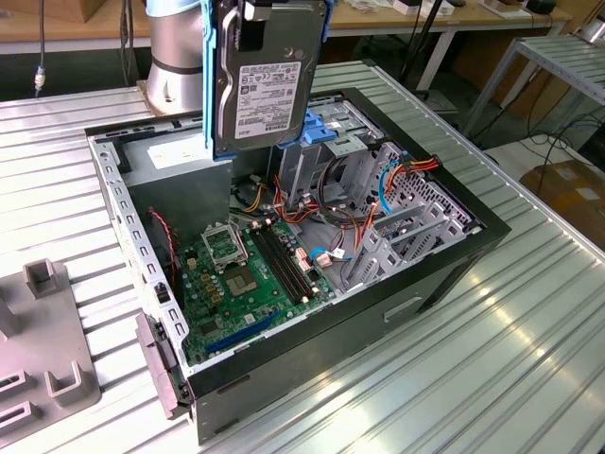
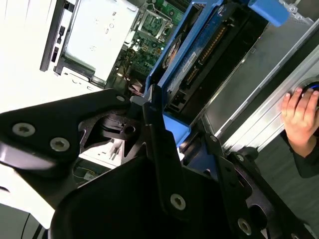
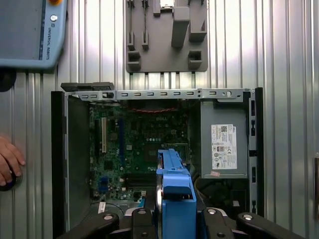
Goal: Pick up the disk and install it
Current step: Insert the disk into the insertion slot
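Gripper (image 3: 175,218): jaws pressed onto the blue carrier frame from both sides, pinching the disk (image 1: 269,90). The disk hangs on edge with its label towards the exterior view, raised over the open computer case (image 1: 425,284) and just beside the drive cage (image 1: 331,151). Inside the case, the motherboard (image 3: 139,144) lies flat on the floor. A labelled power supply (image 3: 224,144) sits in one corner, and red, orange and blue cables (image 1: 378,180) run about the cage. The case stands on a ribbed metal table (image 1: 473,378). A grey fixture plate (image 3: 167,40) lies just beside it, and a person's hand (image 3: 7,164) rests on the table near the case wall. A blue-grey handheld pendant (image 3: 30,30) lies further off. A cardboard box (image 1: 567,189) sits on the floor beyond the table.
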